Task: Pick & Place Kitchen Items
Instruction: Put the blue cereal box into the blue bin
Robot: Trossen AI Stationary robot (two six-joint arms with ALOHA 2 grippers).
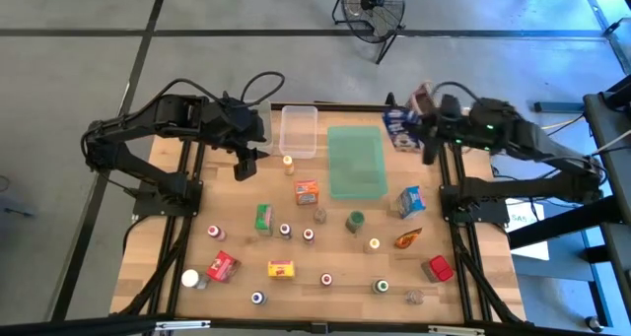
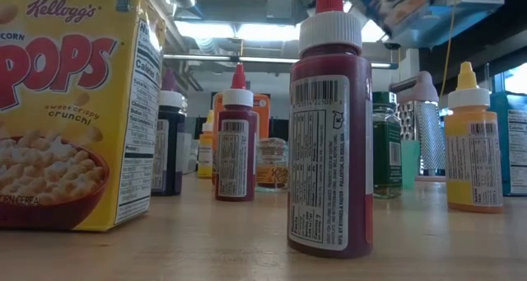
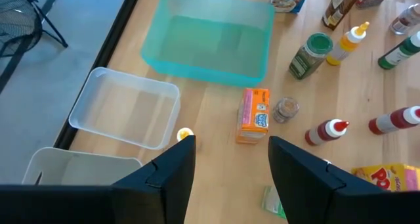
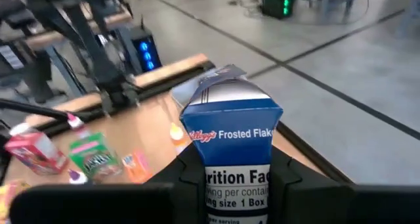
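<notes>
Carton — blue Frosted Flakes — upright in right pincer, gabled top uppermost.

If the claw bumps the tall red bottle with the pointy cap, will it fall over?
Probably, yes. The red bottle stands tall and narrow on a small base, so a push near its cap would likely tip it. Its body looks round, so once down it may roll. It looks full of dark liquid, so fairly heavy for its size.
</notes>
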